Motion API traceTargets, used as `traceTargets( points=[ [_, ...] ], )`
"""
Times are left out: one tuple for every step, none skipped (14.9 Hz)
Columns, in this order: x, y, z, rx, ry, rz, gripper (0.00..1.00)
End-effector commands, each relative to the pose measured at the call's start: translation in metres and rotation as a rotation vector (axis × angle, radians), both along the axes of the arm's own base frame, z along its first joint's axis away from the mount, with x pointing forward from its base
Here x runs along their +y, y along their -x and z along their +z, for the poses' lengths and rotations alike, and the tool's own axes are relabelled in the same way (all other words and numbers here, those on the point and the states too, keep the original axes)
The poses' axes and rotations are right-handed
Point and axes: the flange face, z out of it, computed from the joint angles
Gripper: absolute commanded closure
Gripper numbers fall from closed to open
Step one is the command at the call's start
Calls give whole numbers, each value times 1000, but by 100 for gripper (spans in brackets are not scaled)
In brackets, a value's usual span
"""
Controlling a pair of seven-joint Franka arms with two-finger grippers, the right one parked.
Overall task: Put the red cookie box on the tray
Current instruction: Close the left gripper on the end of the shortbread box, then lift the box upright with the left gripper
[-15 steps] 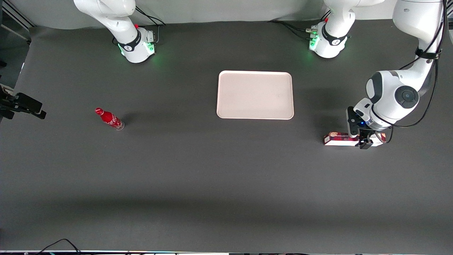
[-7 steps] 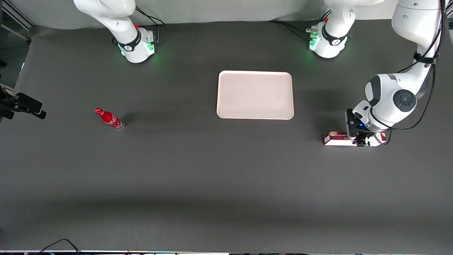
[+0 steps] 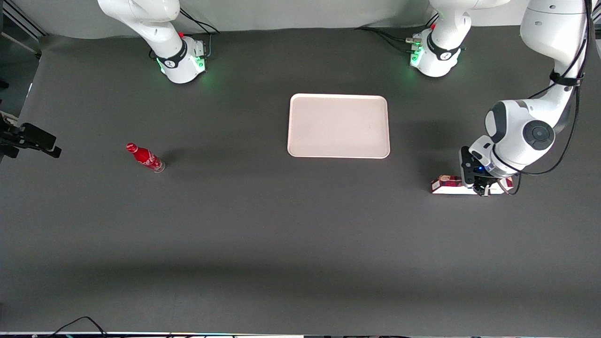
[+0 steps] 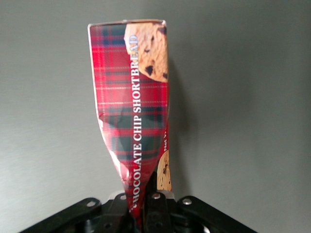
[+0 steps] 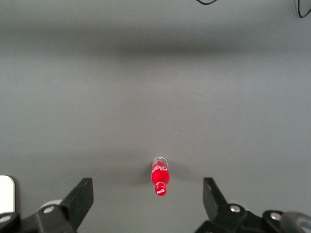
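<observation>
Since a second ago, the end effector point(image 3: 482, 188) has been pinched onto the red cookie box point(image 3: 448, 184), visibly crushing it on the bench point(image 3: 281, 225). Transfer to the tray point(image 3: 338, 126) remains pending.

Hand point(image 3: 481, 188) now clamped on red cookie box point(image 3: 448, 184), squashing it.

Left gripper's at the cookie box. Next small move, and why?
Probably lift straight up a little. The gripper looks shut on the red cookie box, whose cardboard is pinched narrow between the fingers, yet the box still lies on the table toward the working arm's end. The tray sits bare toward the table's middle, farther from the front camera, so clearance should come before carrying it there.
</observation>
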Motion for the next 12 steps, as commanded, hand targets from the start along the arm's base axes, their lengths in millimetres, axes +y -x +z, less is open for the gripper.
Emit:
traceTargets(
  points=[
    [-1, -24, 63, -28, -1, -9, 100],
    [-2, -31, 88, -10, -3, 1, 100],
    [-3, -38, 114, 14, -4, 6, 100],
    [-5, -41, 145, 40, -6, 8, 100],
    [-10, -43, 178, 55, -8, 6, 100],
    [-17, -44, 212, 58, -9, 13, 100],
    [-17, -44, 244, 53, -11, 26, 100],
    [-15, -43, 272, 57, -13, 30, 100],
    [-13, -43, 297, 67, -15, 36, 100],
    [-12, -41, 325, 67, -16, 40, 100],
    [-11, -40, 349, 67, -17, 43, 100],
    [-10, -37, 365, 70, -18, 48, 100]
  ],
)
